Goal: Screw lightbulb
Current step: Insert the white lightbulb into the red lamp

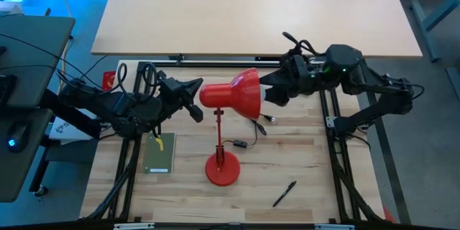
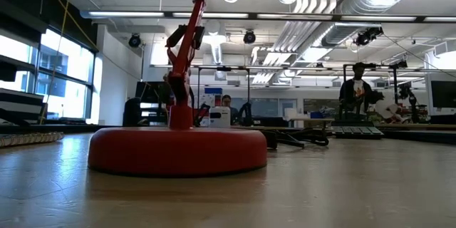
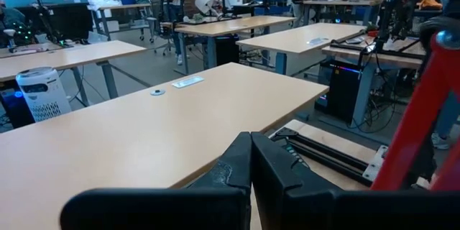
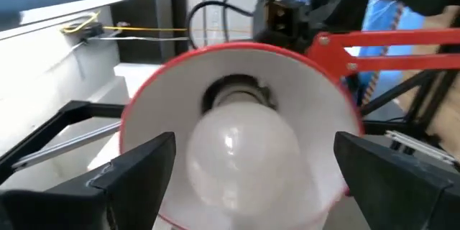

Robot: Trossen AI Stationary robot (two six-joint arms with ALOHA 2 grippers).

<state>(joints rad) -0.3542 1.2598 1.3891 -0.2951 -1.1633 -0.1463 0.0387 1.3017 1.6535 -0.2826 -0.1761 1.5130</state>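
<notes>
- The left arm reaches in from the left side; the left gripper points toward the middle, jaws pressed fully together.
- The right arm folds in from the right; the right gripper faces leftward, jaws spread wide, gripping nothing.

The pale wooden tabletop carries a red lamp base at lower centre, a black pen lower right, and a green notebook at left.
</notes>
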